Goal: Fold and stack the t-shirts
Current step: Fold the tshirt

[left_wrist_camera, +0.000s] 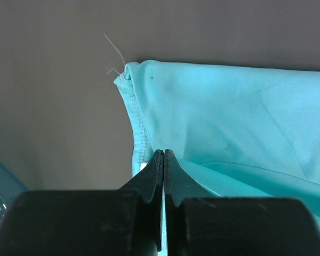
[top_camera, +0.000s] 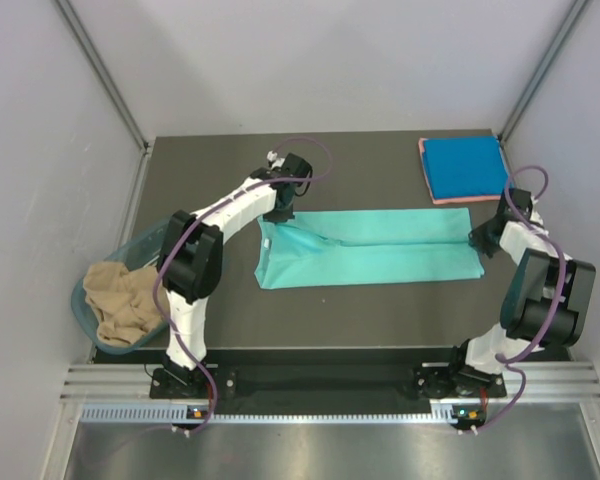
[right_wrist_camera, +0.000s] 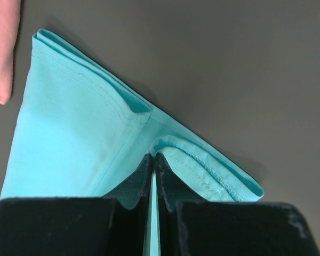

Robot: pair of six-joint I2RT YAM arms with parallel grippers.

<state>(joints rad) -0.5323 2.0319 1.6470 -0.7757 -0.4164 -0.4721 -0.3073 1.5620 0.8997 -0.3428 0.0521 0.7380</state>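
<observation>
A teal-green t-shirt (top_camera: 370,250) lies folded into a long band across the middle of the table. My left gripper (top_camera: 278,215) is at its far left corner, shut with the cloth's edge pinched between the jaws (left_wrist_camera: 164,153); the shirt (left_wrist_camera: 229,117) spreads to the right beyond them. At the right end my right gripper (top_camera: 477,240) is also shut, on a hemmed fold (right_wrist_camera: 153,156) of the same shirt (right_wrist_camera: 69,133). A folded bright blue t-shirt (top_camera: 464,167) rests on a pink one (top_camera: 423,165) at the back right. A tan t-shirt (top_camera: 120,300) is bunched in a tub.
The translucent teal tub (top_camera: 130,243) sits at the table's left edge beside the left arm; its rim (left_wrist_camera: 0,181) shows in the left wrist view. The pink edge (right_wrist_camera: 2,53) shows at the right wrist view's upper left. Grey walls enclose the table.
</observation>
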